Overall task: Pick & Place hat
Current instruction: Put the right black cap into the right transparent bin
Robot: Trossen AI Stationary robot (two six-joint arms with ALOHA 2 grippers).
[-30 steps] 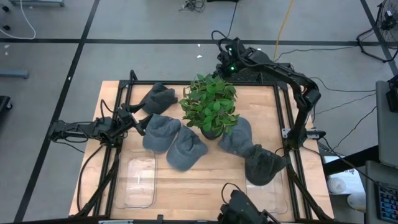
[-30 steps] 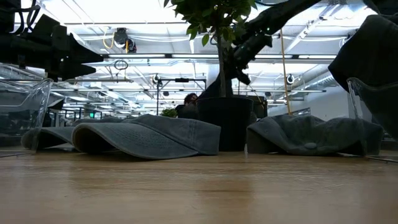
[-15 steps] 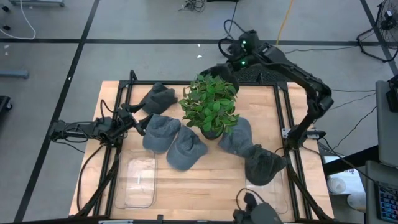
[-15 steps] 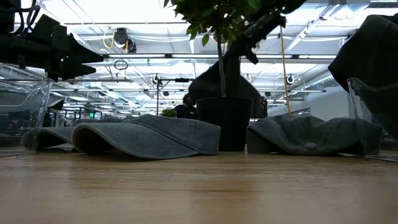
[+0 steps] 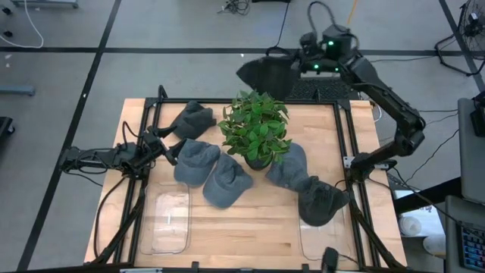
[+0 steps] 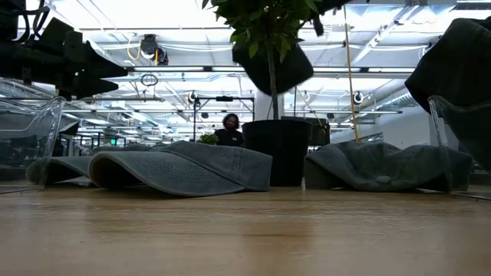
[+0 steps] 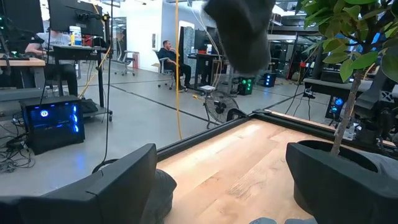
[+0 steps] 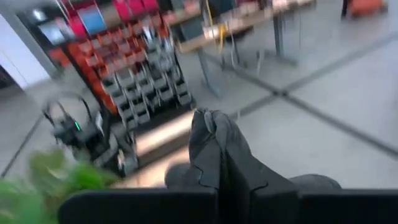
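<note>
Carrying dark cap (image 5: 267, 74) aloft beyond the tabletop's far edge — right gripper (image 5: 301, 62) pinching its fabric | risk: loose cloth snagging potted plant (image 5: 255, 127) | left gripper (image 5: 168, 146) idle, spread, left edge

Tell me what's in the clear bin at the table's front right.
A dark hat slumps over the bin's rear rim, part inside. The rest of the bin looks empty; whatever lies beneath the hat is covered.
</note>
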